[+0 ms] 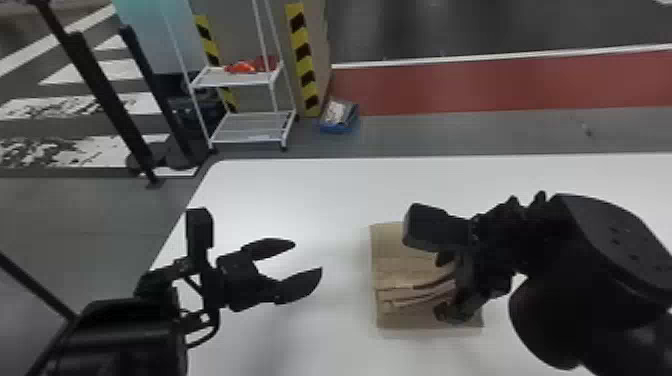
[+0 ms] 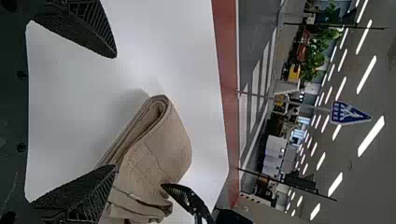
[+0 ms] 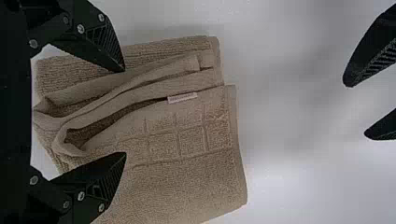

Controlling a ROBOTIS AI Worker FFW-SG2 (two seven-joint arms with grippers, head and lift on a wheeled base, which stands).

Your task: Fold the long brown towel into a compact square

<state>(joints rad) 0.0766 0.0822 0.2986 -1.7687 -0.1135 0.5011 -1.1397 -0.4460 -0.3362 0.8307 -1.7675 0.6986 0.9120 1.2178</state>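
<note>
Towel (image 1: 390, 245) in brown terry lies folded into a compact stack on the white table (image 1: 300, 190), beneath the right gripper (image 1: 442, 286) and well apart from the left gripper (image 1: 307, 257). The head view gives its roughly square outline, partly covered by the right arm (image 1: 540, 240), with loose-looking folds across the middle.

Seen from the left wrist, the stack has height: thick layers curl round into a rounded fold (image 2: 161, 102). The right wrist view looks onto the top and brings out a small pale label (image 3: 182, 97), a woven grid pattern (image 3: 176, 135) and layers gaping open along one side.

The left gripper is spread wide over the table to the left of the towel, empty. The right gripper also stands wide open, its two fingers (image 3: 105, 44) over the cloth with folds visible between them, none pinched; whether the tips touch the cloth I cannot tell.

Beyond the table, the head view shows a white wire rack (image 1: 237, 77) with red items (image 1: 242, 67) on its shelf; the left wrist view takes in a blue triangular sign (image 2: 349, 113).
</note>
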